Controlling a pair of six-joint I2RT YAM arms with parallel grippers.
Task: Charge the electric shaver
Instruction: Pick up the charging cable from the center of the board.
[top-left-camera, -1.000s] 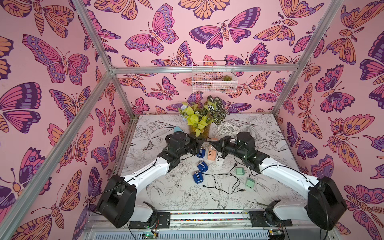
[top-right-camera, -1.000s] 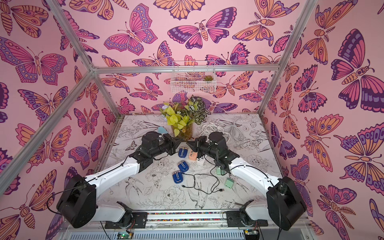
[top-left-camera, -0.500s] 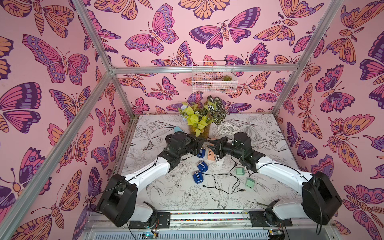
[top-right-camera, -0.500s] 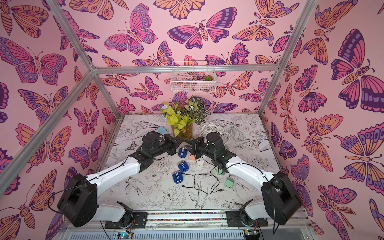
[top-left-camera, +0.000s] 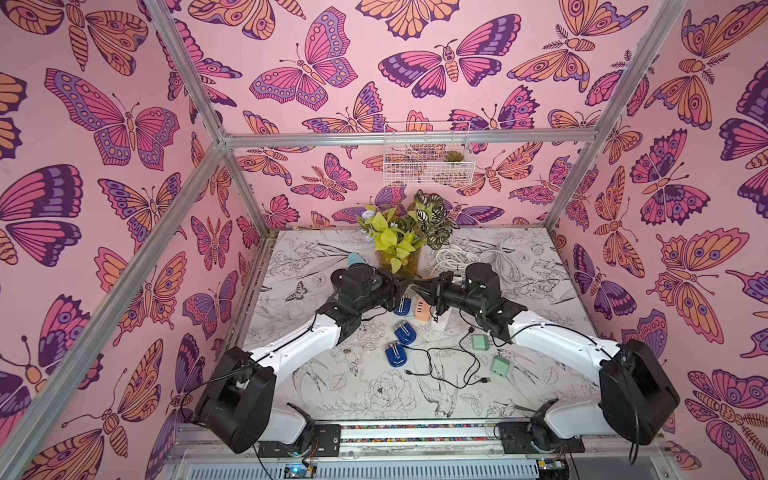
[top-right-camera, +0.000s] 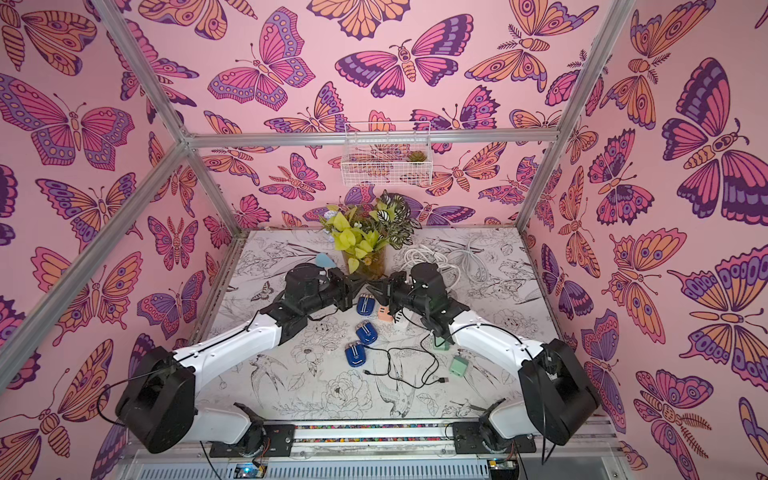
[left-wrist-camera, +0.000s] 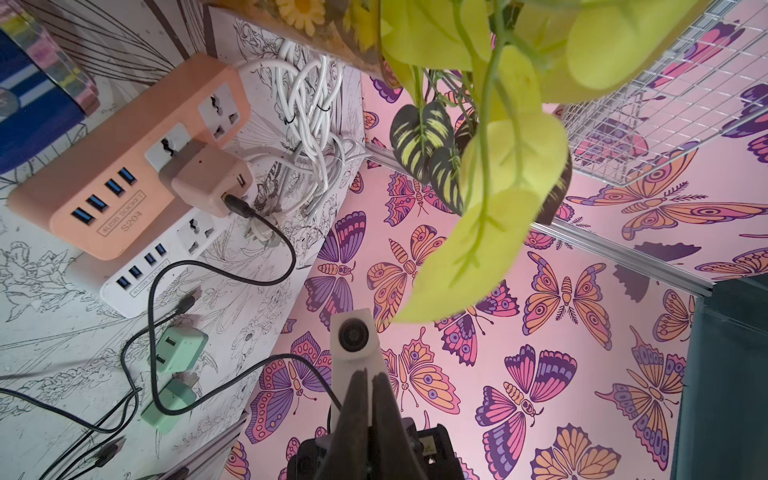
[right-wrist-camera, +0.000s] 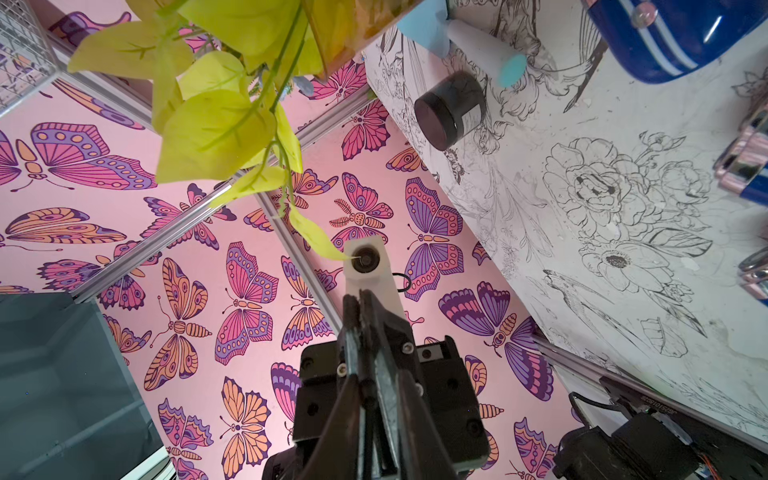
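Three blue electric shavers (top-left-camera: 402, 304) (top-left-camera: 405, 332) (top-left-camera: 395, 354) lie on the table. A black cable (left-wrist-camera: 286, 249) runs from a pink adapter (left-wrist-camera: 208, 178) plugged into the orange power strip (left-wrist-camera: 124, 178). It loops over the table and rises to where my two grippers meet tip to tip, and its end is hidden behind the fingers. My left gripper (top-left-camera: 405, 284) (left-wrist-camera: 370, 374) is shut. My right gripper (top-left-camera: 416, 285) (right-wrist-camera: 368, 378) faces it above the farthest shaver. Its jaws are slightly open, and whether they are moving is unclear.
A vase of leaves (top-left-camera: 399, 257) stands just behind the grippers, and its leaves hang close to them. A white power strip (top-left-camera: 442, 322) lies beside the orange one. Two green adapters (top-left-camera: 479, 342) (top-left-camera: 500, 365) and a loose cable (top-left-camera: 440, 365) lie nearer the front. A coiled white cord (top-left-camera: 478, 253) and a black jar (right-wrist-camera: 451, 110) sit at the back.
My right gripper has moved left toward the left gripper, so the gap between their tips has closed. The left arm has hardly moved.
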